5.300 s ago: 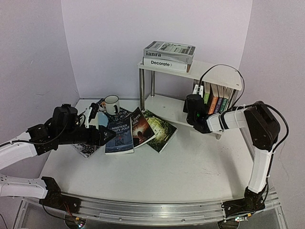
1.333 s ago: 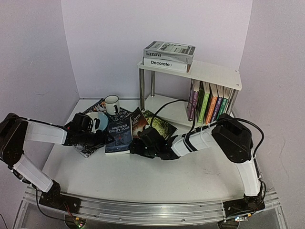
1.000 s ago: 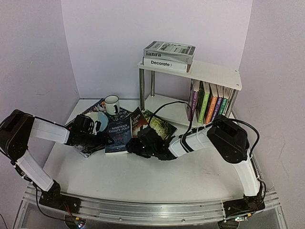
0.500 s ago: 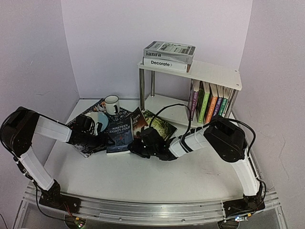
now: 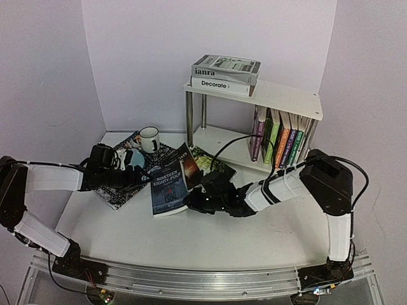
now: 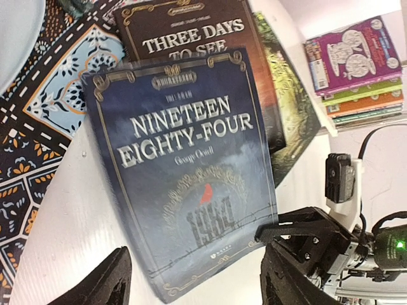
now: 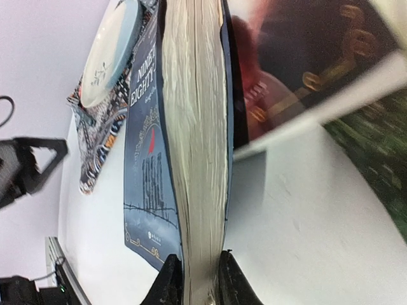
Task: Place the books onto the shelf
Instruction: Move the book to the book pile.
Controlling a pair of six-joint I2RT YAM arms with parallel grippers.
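The blue "Nineteen Eighty-Four" book [image 5: 169, 186] is tipped up off the table, and my right gripper [image 5: 194, 204] is shut on its lower right edge. The right wrist view shows its page block [image 7: 197, 159] clamped in that gripper [image 7: 196, 279]. My left gripper [image 5: 144, 180] is open at the book's left side; its fingers straddle the cover's lower end [image 6: 191, 286] without touching it. "Three Days to See" [image 5: 189, 164] and a dark green book [image 5: 215, 165] lie behind. The shelf [image 5: 283, 96] holds several upright books [image 5: 280, 145] below and two flat ones [image 5: 226, 73] on top.
A patterned placemat [image 5: 116, 194] lies at the left with a pale blue plate [image 5: 131, 157] on it and a white mug [image 5: 149, 138] behind. The shelf's chrome legs [image 5: 189, 121] stand just behind the loose books. Purple walls close in on three sides.
My right gripper has closed on the blue book, raised its right edge and drawn it toward the near side. The left gripper has pulled back slightly to the left.
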